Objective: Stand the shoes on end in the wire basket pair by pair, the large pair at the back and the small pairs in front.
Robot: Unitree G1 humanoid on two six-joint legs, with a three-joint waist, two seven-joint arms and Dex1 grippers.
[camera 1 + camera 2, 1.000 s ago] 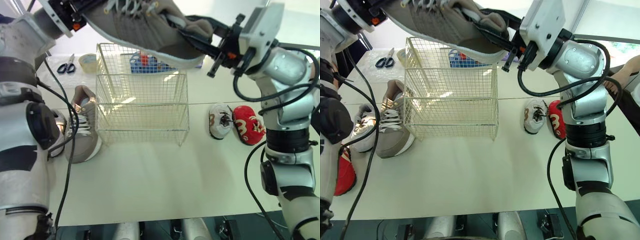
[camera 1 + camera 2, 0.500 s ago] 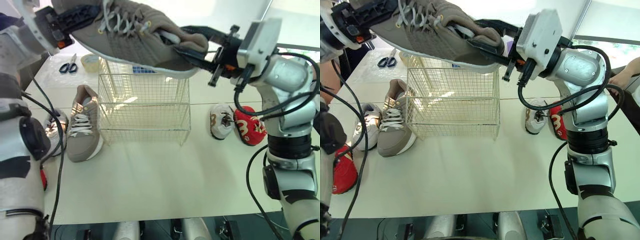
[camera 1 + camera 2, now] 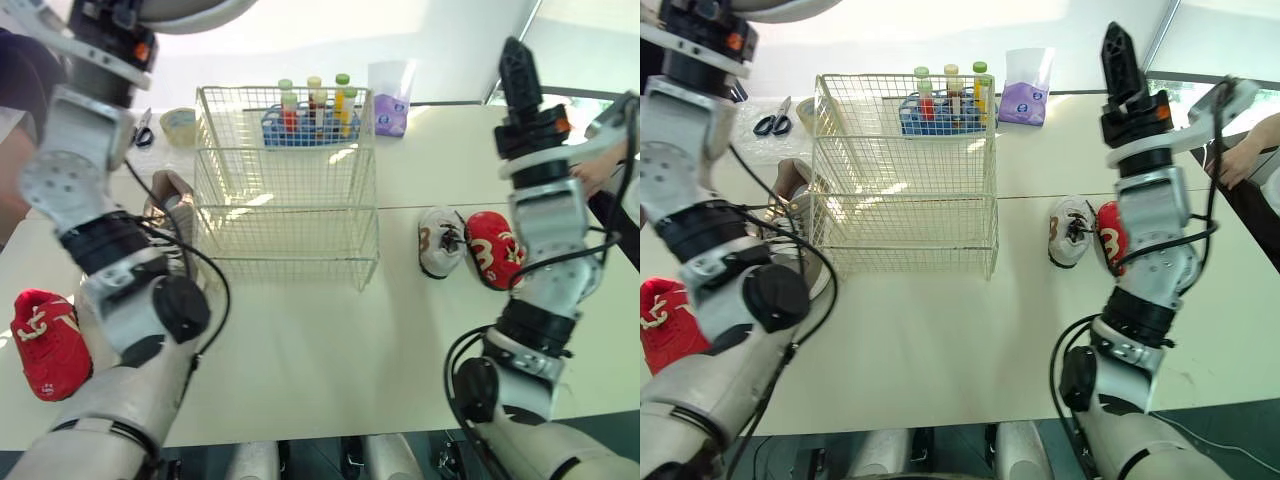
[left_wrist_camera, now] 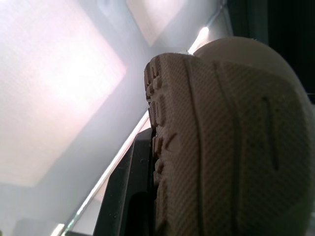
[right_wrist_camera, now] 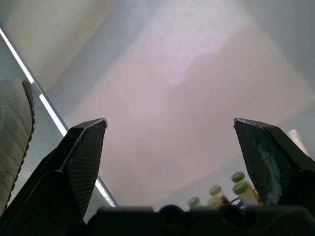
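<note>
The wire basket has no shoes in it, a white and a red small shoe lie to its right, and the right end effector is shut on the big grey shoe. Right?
No: the right end effector is open and holds nothing, as the right wrist view shows. The wire basket has no shoes in it, with the white small shoe and red small shoe to its right.

Your head cameras look down over the table [image 3: 300, 380], sharing the wire basket [image 3: 905, 180]. Both wrist cameras face upward; the left sits close against a shoe [image 4: 221, 147] sole.

White table [image 3: 300, 365] — wire basket [image 3: 285, 262], small shoes [image 3: 438, 242], scissors [image 3: 770, 122], tape roll [image 3: 177, 124].
</note>
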